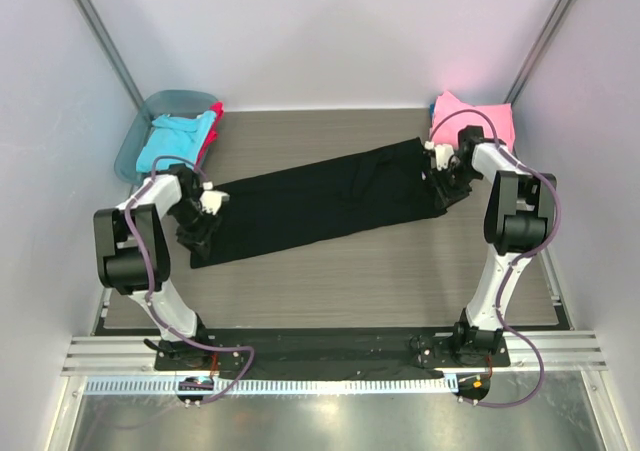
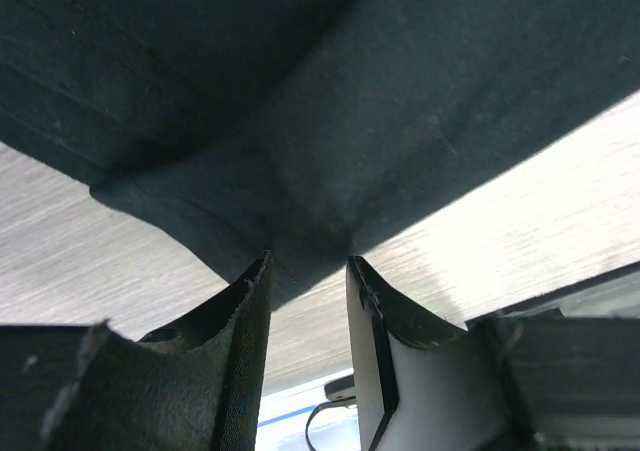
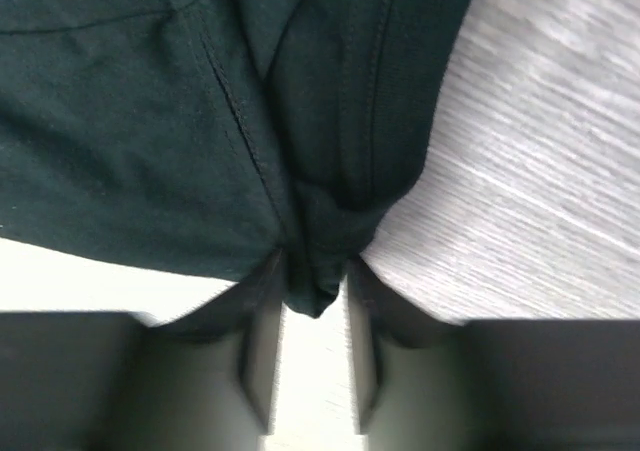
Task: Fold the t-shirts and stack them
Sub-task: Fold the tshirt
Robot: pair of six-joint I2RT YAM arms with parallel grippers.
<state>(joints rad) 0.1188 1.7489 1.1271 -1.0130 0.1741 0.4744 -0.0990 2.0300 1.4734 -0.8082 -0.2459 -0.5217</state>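
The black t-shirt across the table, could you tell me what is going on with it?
Both arms are handling the black t-shirt, which is drawn out in a long band slanting across the table. The left pincer is part open at the shirt's near-left end and the right pincer pinches a bunched bit of its far-right end. A pink t-shirt lies in the far-right corner. A turquoise t-shirt and a red one sit in the teal tub at the far left.

My grey counter (image 1: pixel 350 281) carries the black t-shirt (image 1: pixel 320 201) stretched diagonally, a pink t-shirt (image 1: pixel 480 119) far right, a teal tub (image 1: pixel 135 141) far left.
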